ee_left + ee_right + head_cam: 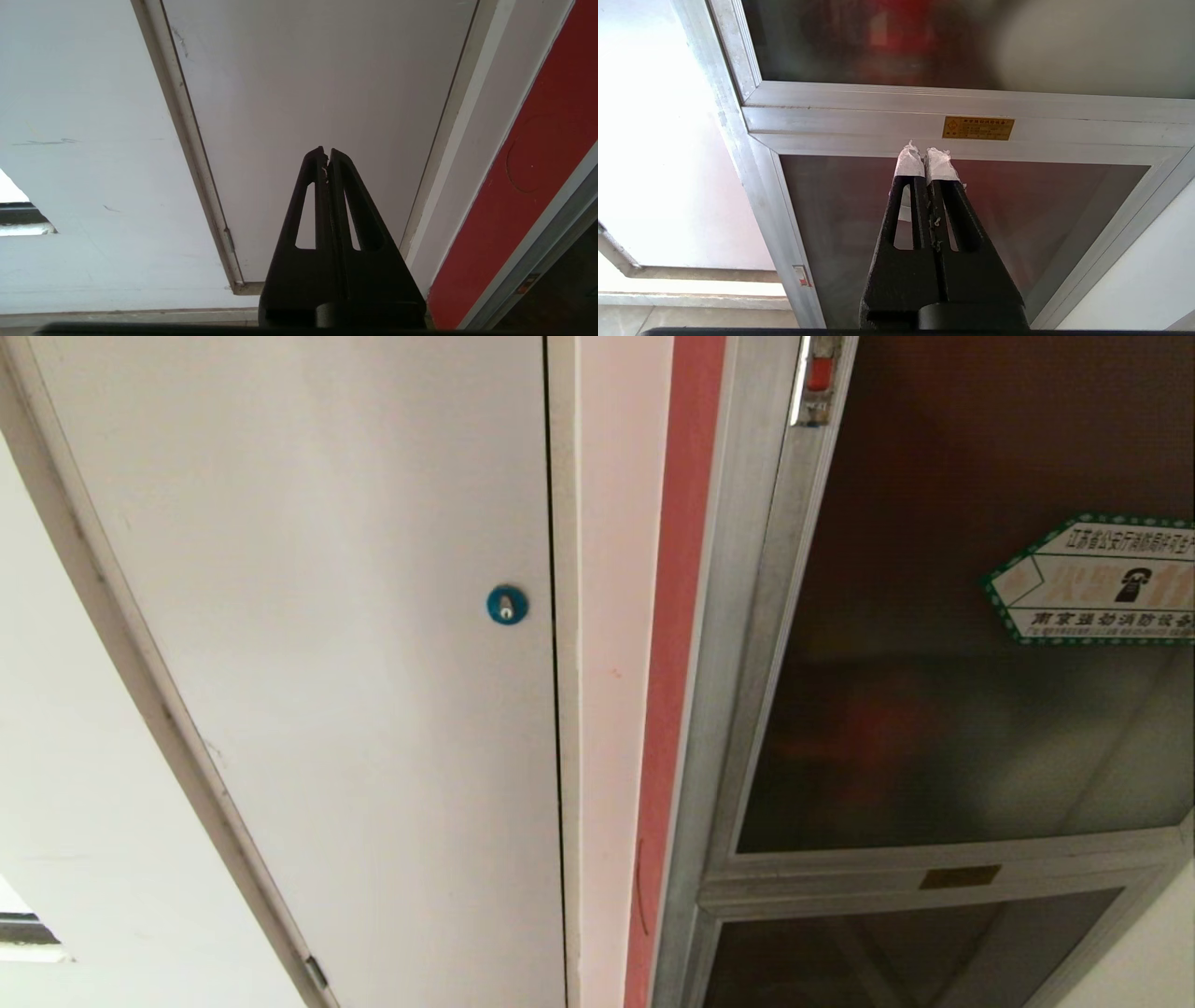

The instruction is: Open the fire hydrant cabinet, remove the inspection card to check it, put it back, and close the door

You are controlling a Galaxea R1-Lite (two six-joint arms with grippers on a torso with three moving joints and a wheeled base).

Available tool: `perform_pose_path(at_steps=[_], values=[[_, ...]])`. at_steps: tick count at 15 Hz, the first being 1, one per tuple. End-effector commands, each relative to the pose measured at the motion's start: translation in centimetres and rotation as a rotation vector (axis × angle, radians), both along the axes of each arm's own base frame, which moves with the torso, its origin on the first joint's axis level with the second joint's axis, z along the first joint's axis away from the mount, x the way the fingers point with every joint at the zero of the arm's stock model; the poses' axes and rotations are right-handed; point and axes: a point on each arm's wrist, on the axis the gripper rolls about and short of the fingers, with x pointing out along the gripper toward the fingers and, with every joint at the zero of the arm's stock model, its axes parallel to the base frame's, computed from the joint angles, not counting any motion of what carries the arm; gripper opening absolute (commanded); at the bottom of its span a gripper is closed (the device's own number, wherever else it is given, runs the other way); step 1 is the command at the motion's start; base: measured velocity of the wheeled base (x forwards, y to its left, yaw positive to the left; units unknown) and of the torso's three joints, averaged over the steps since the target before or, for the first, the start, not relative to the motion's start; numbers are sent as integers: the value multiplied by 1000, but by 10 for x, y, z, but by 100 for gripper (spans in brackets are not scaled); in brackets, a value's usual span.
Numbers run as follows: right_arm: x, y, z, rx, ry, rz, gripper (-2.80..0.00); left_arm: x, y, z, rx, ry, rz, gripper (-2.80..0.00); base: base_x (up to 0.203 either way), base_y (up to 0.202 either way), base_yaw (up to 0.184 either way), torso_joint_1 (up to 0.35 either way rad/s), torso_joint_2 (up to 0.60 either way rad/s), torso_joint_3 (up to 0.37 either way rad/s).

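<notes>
The fire hydrant cabinet fills the right of the head view, a silver aluminium frame. Its door, dark tinted glass with a green-bordered hexagonal sticker, is closed. A small red latch sits at the frame's upper left. Red shapes show dimly through the glass. The inspection card is hidden. My right gripper is shut with white-wrapped tips, empty, held off the lower dark glass panel below a brass plate. My left gripper is shut and empty, facing the white panel. Neither arm shows in the head view.
A plain white door with a blue round lock takes up the left of the head view. A red wall strip runs between it and the cabinet. A second small latch sits on the lower panel's frame.
</notes>
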Motion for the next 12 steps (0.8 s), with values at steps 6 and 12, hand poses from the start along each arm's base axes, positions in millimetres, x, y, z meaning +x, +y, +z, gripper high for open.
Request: perform_pose_path(at_steps=[6, 12], values=[[0, 0, 0, -2, 1, 2, -280, 0, 0, 0, 0, 2, 0, -280, 0, 0, 0, 0, 0, 0], [-1, 0, 2, -8, -3, 2, -280, 0, 0, 0, 0, 3, 0, -280, 0, 0, 0, 0, 0, 0]])
